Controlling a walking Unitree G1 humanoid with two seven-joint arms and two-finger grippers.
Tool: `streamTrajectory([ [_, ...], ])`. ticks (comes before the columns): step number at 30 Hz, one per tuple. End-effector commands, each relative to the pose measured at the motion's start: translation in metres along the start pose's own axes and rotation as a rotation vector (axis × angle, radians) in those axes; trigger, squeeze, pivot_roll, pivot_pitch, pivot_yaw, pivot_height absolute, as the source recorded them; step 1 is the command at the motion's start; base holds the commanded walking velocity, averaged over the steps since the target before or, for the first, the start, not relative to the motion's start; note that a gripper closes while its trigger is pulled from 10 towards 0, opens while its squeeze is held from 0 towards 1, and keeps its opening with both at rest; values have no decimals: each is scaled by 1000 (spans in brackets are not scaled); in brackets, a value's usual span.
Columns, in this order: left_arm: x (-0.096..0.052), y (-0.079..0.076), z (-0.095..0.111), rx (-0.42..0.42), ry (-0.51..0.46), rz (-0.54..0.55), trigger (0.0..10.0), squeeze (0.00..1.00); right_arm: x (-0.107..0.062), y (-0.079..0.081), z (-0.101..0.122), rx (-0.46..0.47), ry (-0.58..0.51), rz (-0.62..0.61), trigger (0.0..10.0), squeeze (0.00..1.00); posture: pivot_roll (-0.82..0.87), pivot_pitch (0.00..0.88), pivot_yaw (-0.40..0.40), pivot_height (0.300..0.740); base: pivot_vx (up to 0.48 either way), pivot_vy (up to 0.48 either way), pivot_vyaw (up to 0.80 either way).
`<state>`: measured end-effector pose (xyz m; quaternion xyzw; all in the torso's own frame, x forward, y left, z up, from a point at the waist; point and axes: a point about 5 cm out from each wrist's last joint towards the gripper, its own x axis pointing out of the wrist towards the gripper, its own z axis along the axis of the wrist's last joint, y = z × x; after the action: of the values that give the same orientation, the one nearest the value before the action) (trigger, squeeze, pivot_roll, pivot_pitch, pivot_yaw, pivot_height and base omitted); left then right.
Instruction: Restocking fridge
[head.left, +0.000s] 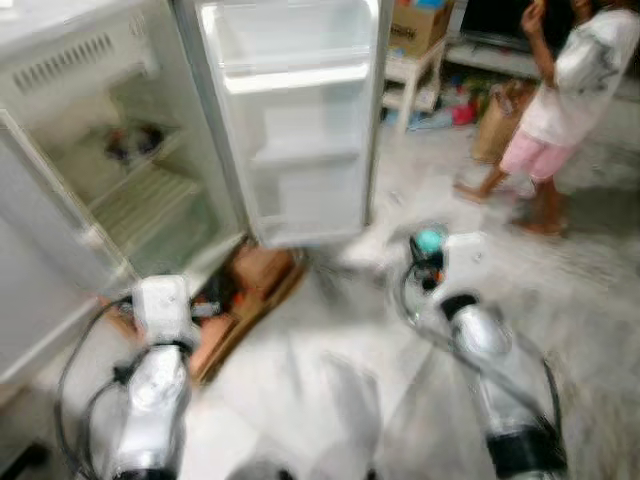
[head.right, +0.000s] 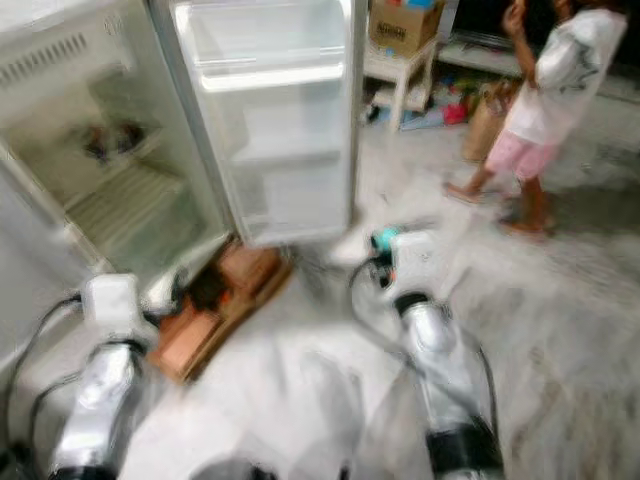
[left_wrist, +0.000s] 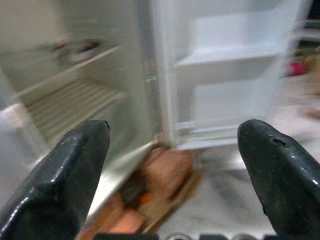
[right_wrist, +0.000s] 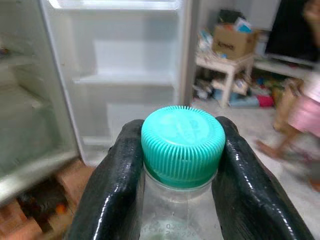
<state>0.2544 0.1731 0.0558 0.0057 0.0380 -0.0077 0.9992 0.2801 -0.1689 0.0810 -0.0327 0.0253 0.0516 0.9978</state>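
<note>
Right now the right gripper (right_wrist: 182, 165) has its fingers (right_wrist: 107, 200) clenched on a clear bottle (right_wrist: 177, 220), pads pressing either side of the neck just under the teal cap (right_wrist: 183, 145). Bottle's long axis runs across the fingers, cap end pointing up. In the head view the cap (head.left: 428, 240) sits at the tip of the right arm, roughly 5 o'clock from the door.

Left gripper (left_wrist: 175, 150) is released, fingers spread wide, nothing between them. It's aimed at the seam between fridge interior (head.left: 130, 190) and door, and it sits closer to the cabinet than the right one does.

The relation that matters: door shelves (head.left: 300, 150) lie at about 11 o'clock from the bottle, well apart, floor between. Door shelves look bare; something dark sits on an upper interior shelf (head.left: 135, 140), too blurred to name. Brownish boxes (head.left: 245, 295) lie on the floor at the fridge foot, between the arms and the cabinet.

A person (head.left: 570, 100) stands at 2 o'clock, well clear.

My read: mid-approach, bottle carried, not yet placed. It's already about upright for going on a shelf.
</note>
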Motion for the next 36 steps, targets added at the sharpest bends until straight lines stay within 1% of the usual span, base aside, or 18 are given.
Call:
streamTrajectory([
  [1, 1, 5, 3, 28, -15, -14, 10000, 0, 4, 1, 12, 1, -52, -8, 10000, 0, -33, 0, 10, 740, 356, 319, 0],
  [6, 1, -1, 4, 35, -12, -50, 10000, 0, 0, 2, 10, -12, -52, -11, 10000, 0, -34, 0, 17, 740, 455, 0, 0],
  [10, 0, -1, 4, 39, -13, -48, 10000, 0, 1, -1, 11, -3, -61, -41, 10000, 0, -29, 0, 17, 740, 480, 0, 0],
  [20, 1, -4, 3, 46, -8, -58, 10000, 0, 2, -4, 12, -20, -69, -52, 10000, 0, -35, 0, 17, 740, 480, 0, 0],
  [36, 3, -7, 2, 56, -2, -67, 10000, 0, 3, -1, 13, -22, -76, -50, 10000, 0, -38, 0, 22, 740, 480, 0, 0],
])
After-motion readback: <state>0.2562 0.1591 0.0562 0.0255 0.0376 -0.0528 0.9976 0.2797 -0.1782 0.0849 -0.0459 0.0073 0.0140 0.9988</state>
